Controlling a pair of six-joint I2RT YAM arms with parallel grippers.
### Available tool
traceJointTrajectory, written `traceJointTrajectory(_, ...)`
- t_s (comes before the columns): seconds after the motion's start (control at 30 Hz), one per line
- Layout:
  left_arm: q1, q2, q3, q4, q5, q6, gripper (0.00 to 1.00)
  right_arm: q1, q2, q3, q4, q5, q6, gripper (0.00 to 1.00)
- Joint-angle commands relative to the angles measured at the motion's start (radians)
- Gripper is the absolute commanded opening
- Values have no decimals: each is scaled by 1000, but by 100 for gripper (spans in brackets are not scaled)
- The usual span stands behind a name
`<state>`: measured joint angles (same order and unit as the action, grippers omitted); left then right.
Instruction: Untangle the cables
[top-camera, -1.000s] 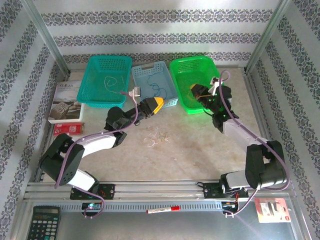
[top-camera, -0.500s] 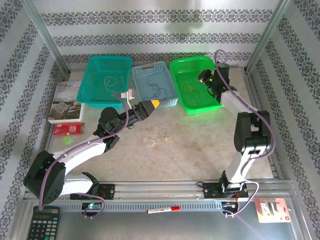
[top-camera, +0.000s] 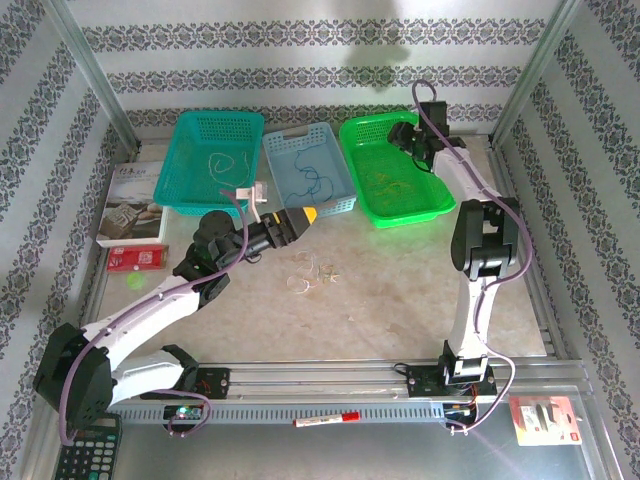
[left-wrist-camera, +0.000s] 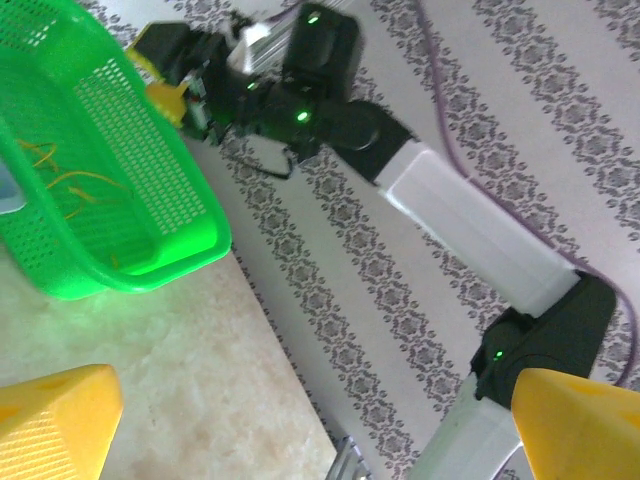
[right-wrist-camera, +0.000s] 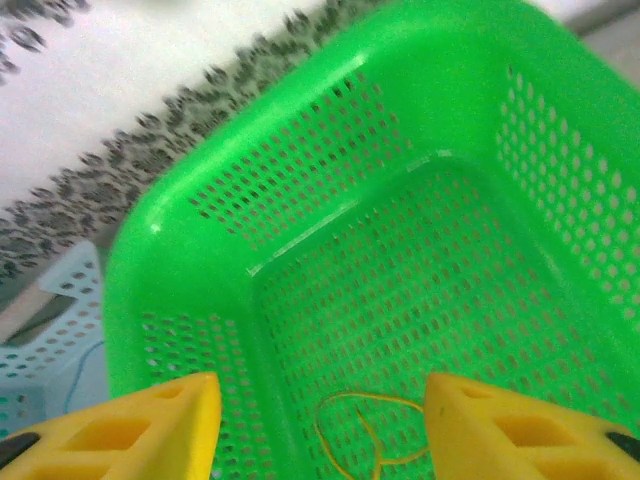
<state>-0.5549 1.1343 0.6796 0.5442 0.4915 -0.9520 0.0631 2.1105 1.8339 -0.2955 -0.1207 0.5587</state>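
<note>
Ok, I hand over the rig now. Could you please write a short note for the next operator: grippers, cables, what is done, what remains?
Grippers: the left gripper is open and empty, over the beige table by the light blue plastic basket. The right gripper is open and empty, above the green plastic mesh basket.
Done: a thin yellow-orange cable lies in the green basket, a thin whitish cable in the teal plastic basket, a thin dark cable in the light blue basket.
Left: a small bunch of whitish cable loops on the table, probably next to separate.

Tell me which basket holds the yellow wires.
The green basket, rightmost; the teal one holds a whitish wire, the light blue one a dark wire.
</note>
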Motion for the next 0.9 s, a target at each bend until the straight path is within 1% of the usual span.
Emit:
traceJointTrajectory(0.0, 4, -5, 22, -42, -12, 44, 100, 7, -30, 39, -65, -12, -55, 56)
traceJointTrajectory(0.1, 4, -5, 17, -63, -24, 57, 100, 13, -92, -32, -23, -47, -35, 56)
traceJointTrajectory(0.2, 4, -16, 6, -109, -57, 84, 100, 38, -190, -164, 54, -86, -15, 56)
traceJointTrajectory(0.33, 6, -40, -5, -193, -102, 131, 100, 105, -337, -333, 118, -104, -33, 56)
traceJointTrajectory(0.47, 7, -81, -14, -301, -170, 174, 100, 198, -495, -521, 164, -97, -56, 56)
traceJointTrajectory(0.6, 6, -132, -28, -411, -297, 205, 100, 324, -649, -746, 217, -66, -51, 56)
traceJointTrajectory(0.7, 7, -169, -29, -484, -376, 231, 100, 435, -732, -896, 218, -2, -49, 55)
traceJointTrajectory(0.8, 7, -206, -49, -514, -468, 221, 100, 532, -779, -1027, 226, 48, 0, 55)
traceJointTrajectory(0.87, 7, -217, -48, -538, -493, 216, 100, 593, -798, -1091, 222, 87, 22, 55)
